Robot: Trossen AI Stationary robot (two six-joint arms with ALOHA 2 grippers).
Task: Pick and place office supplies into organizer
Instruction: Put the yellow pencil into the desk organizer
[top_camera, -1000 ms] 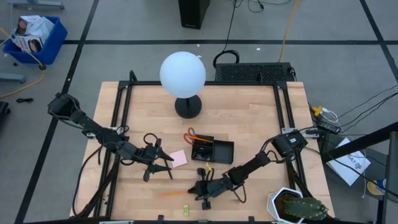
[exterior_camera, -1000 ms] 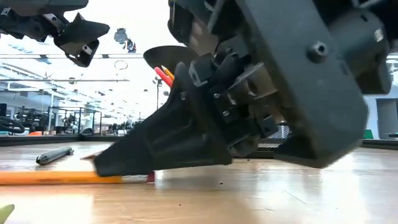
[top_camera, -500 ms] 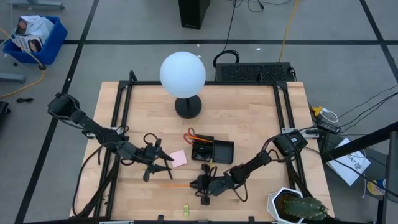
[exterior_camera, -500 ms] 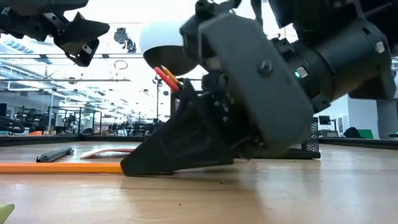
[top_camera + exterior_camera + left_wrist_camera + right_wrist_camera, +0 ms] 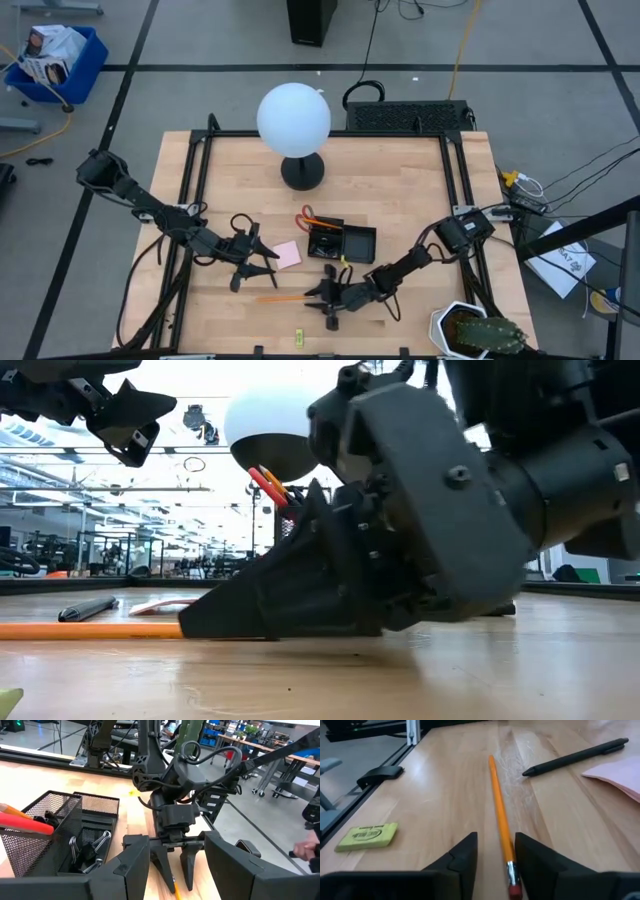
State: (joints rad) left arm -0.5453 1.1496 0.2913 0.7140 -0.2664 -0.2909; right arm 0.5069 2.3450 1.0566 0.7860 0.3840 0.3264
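My right claw [image 5: 327,297] lies low on the bench [image 5: 420,200], fingers spread with the orange pencil [image 5: 499,820] between them, its eraser end nearest me. The pads have not closed on it; in the right wrist view I see a gap on the left side of the shaft. In the low view the claw's dark nose rests on the wood with the pencil [image 5: 90,630] running out from under it.

Just off to one side of the pencil sits a small yellow-green eraser [image 5: 367,836] with printing on it too small for me to read. Past the pencil's tip a black pen [image 5: 575,756] lies at an angle, and beside it the corner of the pink sticky-note pad [image 5: 617,775].

My left claw [image 5: 262,262] hangs above the bench near that pad [image 5: 287,254], released and holding nothing.

Farther on stands the black mesh organizer [image 5: 342,240], close behind my right claw. One compartment holds the red-handled scissors [image 5: 25,822] standing up, and black clips [image 5: 92,850] lie in a lower one.

Beyond that stands the white globe lamp [image 5: 294,120] on its round black base. A potted cactus [image 5: 475,335] sits at the near corner on my right side.
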